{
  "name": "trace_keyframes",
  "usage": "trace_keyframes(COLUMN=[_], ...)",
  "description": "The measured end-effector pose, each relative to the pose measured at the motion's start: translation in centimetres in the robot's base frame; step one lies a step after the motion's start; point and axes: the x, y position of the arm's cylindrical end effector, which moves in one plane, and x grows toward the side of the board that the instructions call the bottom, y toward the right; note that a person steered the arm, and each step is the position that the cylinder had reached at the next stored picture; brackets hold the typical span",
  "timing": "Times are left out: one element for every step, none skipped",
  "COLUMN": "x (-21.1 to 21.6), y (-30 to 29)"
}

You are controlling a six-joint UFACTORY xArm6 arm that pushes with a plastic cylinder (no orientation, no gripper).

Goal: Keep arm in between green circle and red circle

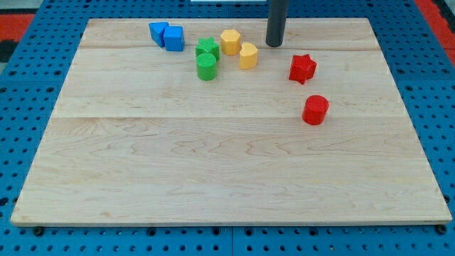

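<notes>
The green circle [206, 67] stands near the view's top, left of centre. The red circle [315, 110] stands at the right, lower down. My tip [275, 45] is near the top edge of the board, to the right of the green circle and up and to the left of the red circle. It touches no block. It is above the straight line between the two circles.
A green star [207, 48] sits just above the green circle. A yellow hexagon [229, 41] and a yellow block [248, 55] lie left of my tip. A red star [302, 68] lies to its lower right. Two blue blocks [168, 35] sit at the top left.
</notes>
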Motion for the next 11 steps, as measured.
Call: trace_keyframes(x=[2.3,2.3,2.7,3.2,5.3,10.1,10.3,9.8,7.9,6.0,4.8], y=[-0.5,-4.3,-8.0,-5.7,-5.5,-5.8,-8.5,-8.3,-8.7,-8.7,-9.3])
